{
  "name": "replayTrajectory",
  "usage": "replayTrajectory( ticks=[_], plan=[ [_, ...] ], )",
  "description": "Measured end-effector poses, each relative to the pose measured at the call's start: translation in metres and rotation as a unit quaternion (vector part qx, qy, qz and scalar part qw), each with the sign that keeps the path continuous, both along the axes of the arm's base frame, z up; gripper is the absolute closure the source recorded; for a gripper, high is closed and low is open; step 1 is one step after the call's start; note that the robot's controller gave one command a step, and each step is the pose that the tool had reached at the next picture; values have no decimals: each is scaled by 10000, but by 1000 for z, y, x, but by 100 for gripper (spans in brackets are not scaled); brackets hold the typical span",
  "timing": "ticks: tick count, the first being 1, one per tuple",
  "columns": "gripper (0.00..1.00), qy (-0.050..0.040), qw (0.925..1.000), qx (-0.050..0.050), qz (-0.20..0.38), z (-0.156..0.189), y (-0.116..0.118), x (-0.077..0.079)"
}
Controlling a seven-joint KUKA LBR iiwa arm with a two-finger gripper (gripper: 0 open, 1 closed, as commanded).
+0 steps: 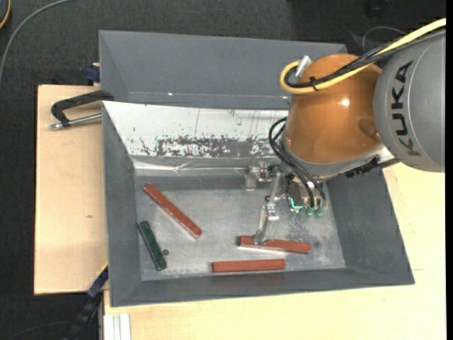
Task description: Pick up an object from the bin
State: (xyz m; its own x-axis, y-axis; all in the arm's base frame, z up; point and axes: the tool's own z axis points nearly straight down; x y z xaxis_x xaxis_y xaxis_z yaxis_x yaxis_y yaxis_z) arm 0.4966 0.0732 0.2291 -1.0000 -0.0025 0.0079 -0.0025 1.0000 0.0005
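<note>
A dark floor (212, 6) lies behind a pale tabletop (248, 324), on which stands a grey bin (119, 211) with sloping walls. The arm (417, 105) comes in over the bin's right rim. Its orange cover (333, 112) hangs above the bin's right half, with cables looping over the top.

Below the cover the tool (263, 232) points down into the bin, tilted slightly, its tip right at the left end of the right bar (277, 246). This red bar with a pale edge lies flat and nearly level on the bin's floor, right of centre. The view does not settle whether the tip touches it, nor whether the tool is wide or narrow, and nothing can be seen held in it.

The front bar (248, 265), also red, lies along the bin's front wall, just beside the right bar but apart from it. The left bar (172, 210), red, lies slantwise on the left of the bin's floor. A dark green bar (151, 245) rests near the bin's front left corner, with a small dark bit beside it.
</note>
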Motion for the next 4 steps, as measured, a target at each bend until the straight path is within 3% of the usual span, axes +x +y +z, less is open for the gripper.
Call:
replayTrajectory(
  ticks=[1, 2, 3, 4],
  plan=[
    [0, -8, 9963, 0, 855, -151, -48, 23],
    [0, -31, 9968, 3, 803, -159, -65, 27],
    [100, -39, 9967, 9, 808, -159, -64, 27],
    [100, -78, 9978, 2, 654, -4, -83, 49]
  ],
)
